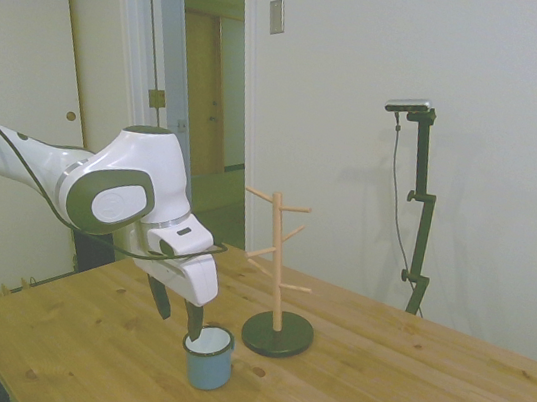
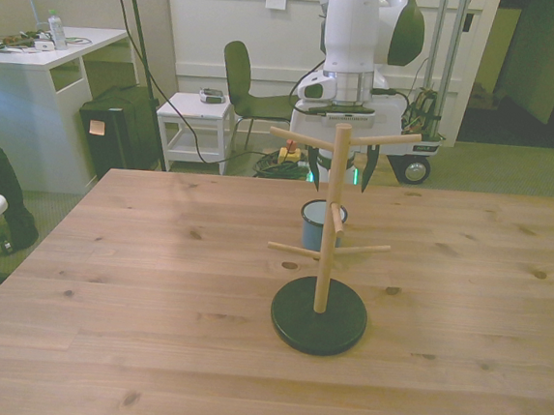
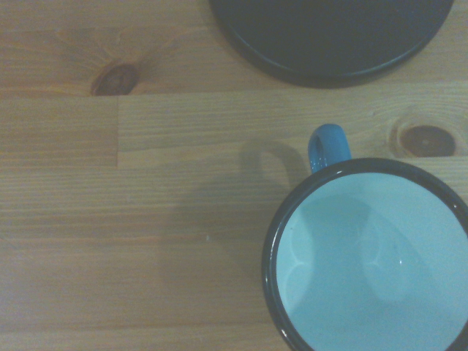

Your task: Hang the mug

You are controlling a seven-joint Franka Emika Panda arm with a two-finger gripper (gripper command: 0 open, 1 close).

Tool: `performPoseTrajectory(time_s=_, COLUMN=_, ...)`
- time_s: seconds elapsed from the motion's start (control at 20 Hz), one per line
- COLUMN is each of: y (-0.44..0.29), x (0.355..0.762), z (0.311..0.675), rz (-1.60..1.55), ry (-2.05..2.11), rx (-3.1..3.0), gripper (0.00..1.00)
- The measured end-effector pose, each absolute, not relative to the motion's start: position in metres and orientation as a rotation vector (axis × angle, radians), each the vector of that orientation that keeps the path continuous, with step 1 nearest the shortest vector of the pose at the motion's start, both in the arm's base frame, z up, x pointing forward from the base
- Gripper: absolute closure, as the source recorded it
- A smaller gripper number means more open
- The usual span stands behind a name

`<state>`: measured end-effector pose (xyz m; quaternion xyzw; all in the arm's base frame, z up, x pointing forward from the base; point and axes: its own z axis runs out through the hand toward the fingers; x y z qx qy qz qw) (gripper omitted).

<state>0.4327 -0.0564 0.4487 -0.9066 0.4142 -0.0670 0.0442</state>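
Mug (image 1: 209,358) upright on wooden table (image 1: 402,393), just below gripper (image 1: 178,314). Fingers apart, one tip at rim, nothing held yet. Enamel: prob light, stiff, slick, chips if knocked. Best hold: pinch rim wall, leave handle (image 3: 327,144) free for pegs of stand (image 2: 327,233), close beyond fingers.

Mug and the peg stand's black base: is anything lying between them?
No. In the wrist view, only bare wooden tabletop separates the mug from the black base; the mug's blue handle points toward the base.
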Motion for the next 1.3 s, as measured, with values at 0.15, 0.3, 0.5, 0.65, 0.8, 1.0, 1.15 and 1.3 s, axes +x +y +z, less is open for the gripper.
performPoseTrajectory(time_s=0.15, y=-0.058, x=0.437, z=0.442, rz=-0.187, ry=1.263, rx=-2.778, gripper=0.00)
performPoseTrajectory(time_s=0.3, y=-0.059, x=0.442, z=0.433, rz=-0.171, ry=1.264, rx=-2.783, gripper=0.00)
performPoseTrajectory(time_s=0.5, y=-0.060, x=0.450, z=0.431, rz=-0.166, ry=1.262, rx=-2.787, gripper=0.00)
performPoseTrajectory(time_s=0.65, y=-0.059, x=0.457, z=0.428, rz=-0.173, ry=1.255, rx=-2.792, gripper=0.00)
performPoseTrajectory(time_s=0.8, y=-0.050, x=0.466, z=0.426, rz=-0.182, ry=1.228, rx=-2.807, gripper=0.00)
performPoseTrajectory(time_s=1.0, y=-0.037, x=0.476, z=0.422, rz=-0.173, ry=1.196, rx=-2.826, gripper=0.00)
performPoseTrajectory(time_s=1.15, y=-0.027, x=0.481, z=0.415, rz=-0.158, ry=1.186, rx=-2.835, gripper=0.00)
performPoseTrajectory(time_s=1.3, y=-0.023, x=0.483, z=0.408, rz=-0.142, ry=1.190, rx=-2.837, gripper=0.00)
